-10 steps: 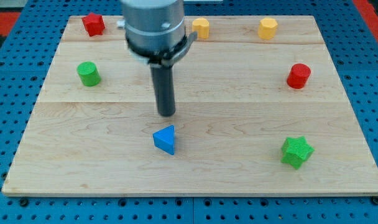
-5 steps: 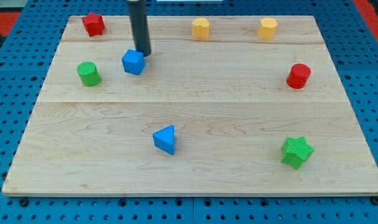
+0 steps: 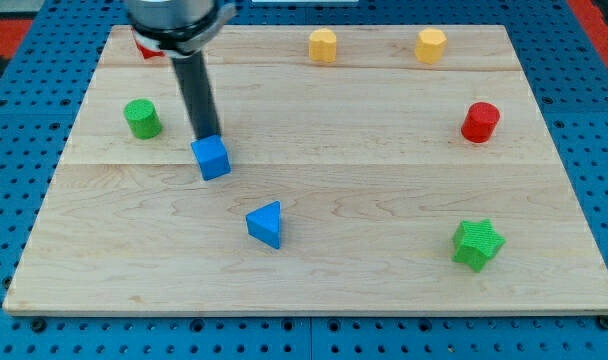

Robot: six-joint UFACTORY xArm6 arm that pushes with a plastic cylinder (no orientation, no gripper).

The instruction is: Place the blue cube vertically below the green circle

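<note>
The blue cube (image 3: 212, 158) lies on the wooden board (image 3: 384, 210), left of centre. The green circle (image 3: 142, 119), a short green cylinder, stands up and to the view's left of it. My tip (image 3: 204, 137) is at the cube's top edge, touching it from the view's top side. The cube sits lower than the green circle and to its right, not under it.
A blue triangle (image 3: 266, 223) lies below and right of the cube. A red block (image 3: 144, 45) is partly hidden behind the arm at top left. Two yellow blocks (image 3: 323, 45) (image 3: 430, 45) sit along the top, a red cylinder (image 3: 480, 122) at right, a green star (image 3: 477, 244) at bottom right.
The tip went from mid-board to the cube's top side near the top left, then pushed the cube down the view to its present spot.
</note>
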